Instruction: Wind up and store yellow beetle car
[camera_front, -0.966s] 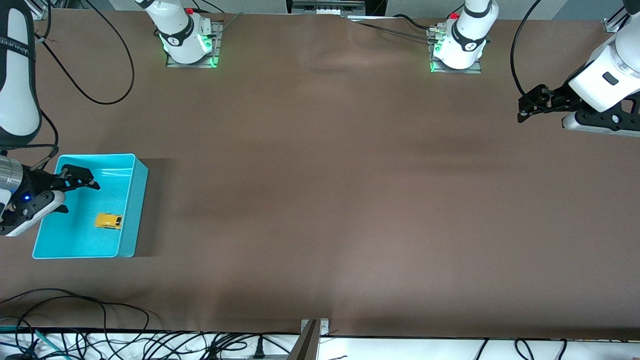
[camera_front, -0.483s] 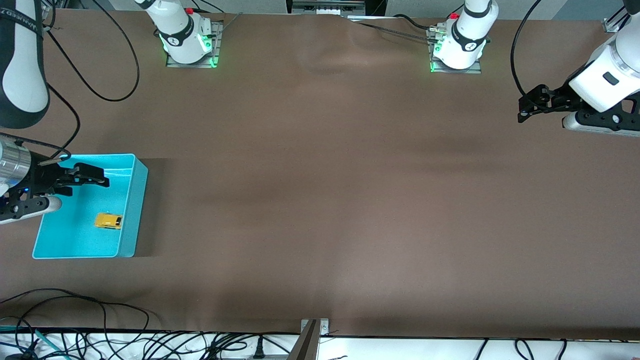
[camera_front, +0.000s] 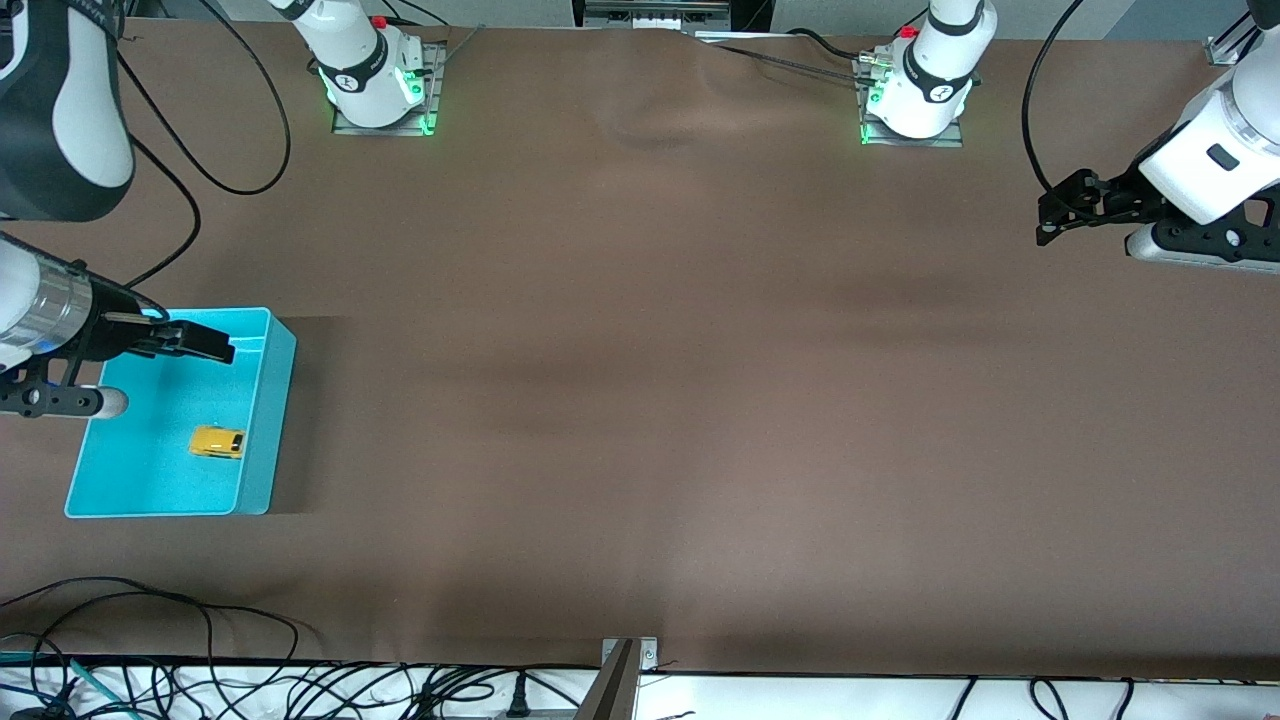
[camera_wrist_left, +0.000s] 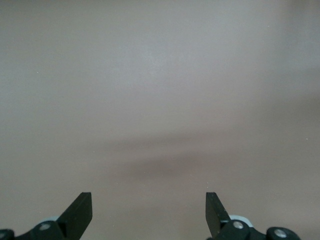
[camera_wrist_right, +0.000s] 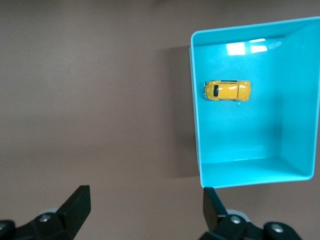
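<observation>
The yellow beetle car lies inside the turquoise bin at the right arm's end of the table. It also shows in the right wrist view, alone on the floor of the bin. My right gripper is open and empty, up in the air over the bin's rim that lies farther from the front camera; in its own view its jaws stand wide apart. My left gripper waits open and empty over bare table at the left arm's end, as its own view shows.
The brown table stretches between the two arms. Both arm bases stand along the edge farthest from the front camera. Black cables lie along the edge nearest to it.
My right gripper has moved off from above the bin's floor toward its rim on the bases' side and has turned. The car stays in the bin. The left arm has not moved.
</observation>
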